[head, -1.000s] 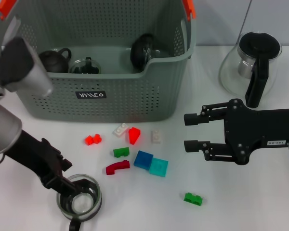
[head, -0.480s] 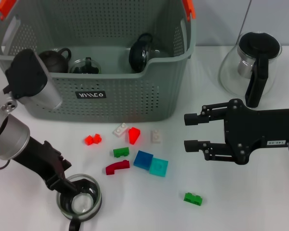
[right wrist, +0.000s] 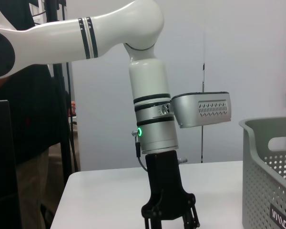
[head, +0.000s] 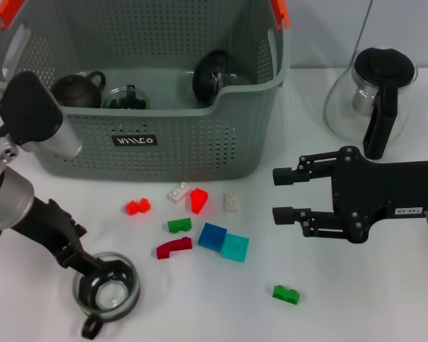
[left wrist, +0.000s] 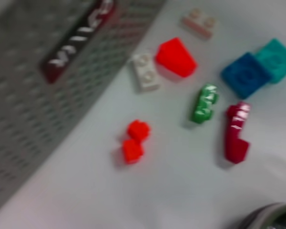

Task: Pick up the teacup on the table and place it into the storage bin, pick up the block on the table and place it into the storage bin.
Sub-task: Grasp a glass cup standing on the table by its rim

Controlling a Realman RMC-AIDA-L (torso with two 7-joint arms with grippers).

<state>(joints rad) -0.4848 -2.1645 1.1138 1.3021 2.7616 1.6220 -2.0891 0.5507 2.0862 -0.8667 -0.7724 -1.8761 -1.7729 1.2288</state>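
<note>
Compared with a second ago, the left gripper (head: pixel 105 274) has dragged the teacup (head: pixel 105 292) to the left and slightly back, and the cup's black handle now shows fully at the front edge. One finger sits inside the glass rim, clamped on the cup wall. The storage bin (head: pixel 200 142) stands at the back of the table, with dark teapots inside. Between bin and cup lie the loose pieces: an orange block (head: pixel 137 206), red wedge (head: pixel 198 200), green block (head: pixel 179 225), dark red piece (head: pixel 174 247), blue block (head: pixel 212 236) and teal block (head: pixel 235 248). The right gripper (head: pixel 274 194) hovers toward the right edge, fingers spread apart and holding nothing, near the glass teapot (head: pixel 374 96).
</note>
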